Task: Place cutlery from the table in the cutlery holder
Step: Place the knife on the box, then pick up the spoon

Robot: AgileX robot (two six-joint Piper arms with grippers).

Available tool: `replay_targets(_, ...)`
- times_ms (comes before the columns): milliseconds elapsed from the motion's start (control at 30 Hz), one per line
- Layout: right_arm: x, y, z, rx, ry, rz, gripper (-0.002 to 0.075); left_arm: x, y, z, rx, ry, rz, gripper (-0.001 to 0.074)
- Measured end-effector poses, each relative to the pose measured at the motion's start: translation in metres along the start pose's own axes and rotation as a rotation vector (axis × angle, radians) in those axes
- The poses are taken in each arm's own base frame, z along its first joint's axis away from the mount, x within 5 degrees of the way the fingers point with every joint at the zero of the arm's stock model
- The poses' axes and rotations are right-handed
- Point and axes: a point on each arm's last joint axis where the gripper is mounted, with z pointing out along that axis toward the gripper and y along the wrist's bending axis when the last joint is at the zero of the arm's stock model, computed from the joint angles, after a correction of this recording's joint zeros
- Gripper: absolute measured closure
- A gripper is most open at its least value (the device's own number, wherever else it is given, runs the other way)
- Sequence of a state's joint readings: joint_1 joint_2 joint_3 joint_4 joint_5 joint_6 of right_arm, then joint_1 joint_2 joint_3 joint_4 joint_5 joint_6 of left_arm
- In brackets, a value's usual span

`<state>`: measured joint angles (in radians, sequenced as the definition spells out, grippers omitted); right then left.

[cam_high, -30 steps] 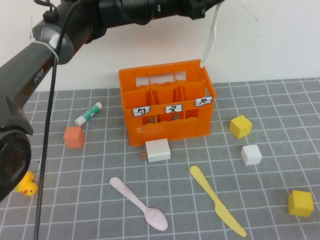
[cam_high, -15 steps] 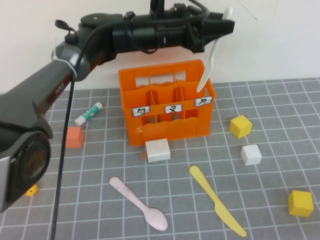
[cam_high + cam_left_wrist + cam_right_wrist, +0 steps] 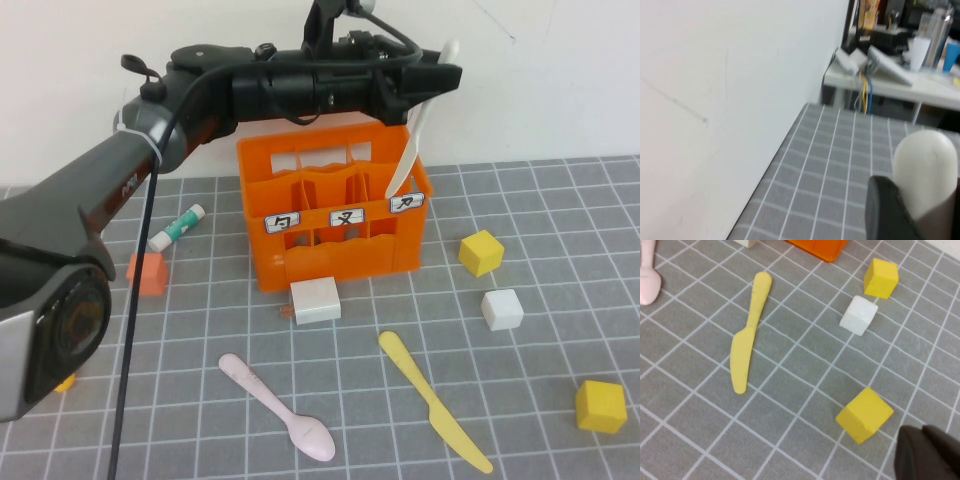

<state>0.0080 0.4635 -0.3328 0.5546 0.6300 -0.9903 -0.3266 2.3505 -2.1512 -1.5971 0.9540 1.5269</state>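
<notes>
My left gripper (image 3: pixel 440 76) is shut on the handle of the white knife (image 3: pixel 411 140) above the right end of the orange cutlery holder (image 3: pixel 300 262). The knife hangs blade down, with its tip inside the rightmost compartment. In the left wrist view the knife's rounded handle end (image 3: pixel 926 167) sits against a dark finger (image 3: pixel 885 212). The pale pink spoon (image 3: pixel 275 405) and the yellow knife (image 3: pixel 432 400) lie on the grey table (image 3: pixel 560 200) in front of the holder. My right gripper (image 3: pixel 927 452) is shut and empty, above the table near a yellow cube (image 3: pixel 864 415); the yellow knife (image 3: pixel 747 347) lies to one side.
A white block (image 3: pixel 315 300) stands against the holder's front. A green-and-white tube (image 3: pixel 177 227) and a small orange cube (image 3: pixel 147 273) lie to its left. A yellow cube (image 3: pixel 481 252), a white cube (image 3: pixel 502 309) and another yellow cube (image 3: pixel 601 406) are on the right.
My left arm has come down with the white knife. The blade tip has gone from above the holder's back right corner down into its rightmost compartment.
</notes>
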Motion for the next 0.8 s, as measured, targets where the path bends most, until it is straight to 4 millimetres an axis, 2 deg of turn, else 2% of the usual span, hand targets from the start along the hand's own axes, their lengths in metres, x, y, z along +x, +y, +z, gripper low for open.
replay_targets(67,0.0,0.0,0.0,0.001,0.001,-0.001,0.0729,0.003,0.001,0.0,-0.005,0.025,0.015,0.0504)
replay_targets(167,0.0,0.0,0.0,0.001,0.001,-0.001,0.0729,0.005,0.001,0.0,-0.011,0.05,0.032,0.039)
replay_targets(233,0.0,0.0,0.0,0.001,0.001,-0.001,0.0729,0.006,0.001,0.0,-0.012,0.057,0.025,0.0361)
replay_targets(300,0.0,0.0,0.0,0.001,0.001,-0.001,0.0729,0.004,0.001,-0.001,-0.016,0.063,0.024,0.0381)
replay_targets(367,0.0,0.0,0.0,0.001,0.001,-0.001,0.0729,-0.004,-0.001,-0.003,-0.038,0.076,0.035,0.0464)
replay_targets(467,0.0,0.0,0.0,0.001,0.001,-0.001,0.0729,-0.031,-0.013,-0.013,-0.091,0.128,0.116,0.0633)
replay_targets(533,0.0,0.0,0.0,-0.003,-0.004,-0.008,0.0729,-0.055,-0.025,-0.024,-0.134,0.168,0.191,0.0692)
replay_targets(700,-0.003,0.004,0.0,-0.042,-0.033,-0.063,0.0729,-0.122,-0.068,-0.066,-0.299,0.302,0.329,0.0727)
replay_targets(800,-0.004,0.007,0.0,-0.072,-0.049,-0.078,0.0729,-0.158,-0.097,-0.103,-0.484,0.405,0.329,0.0731)
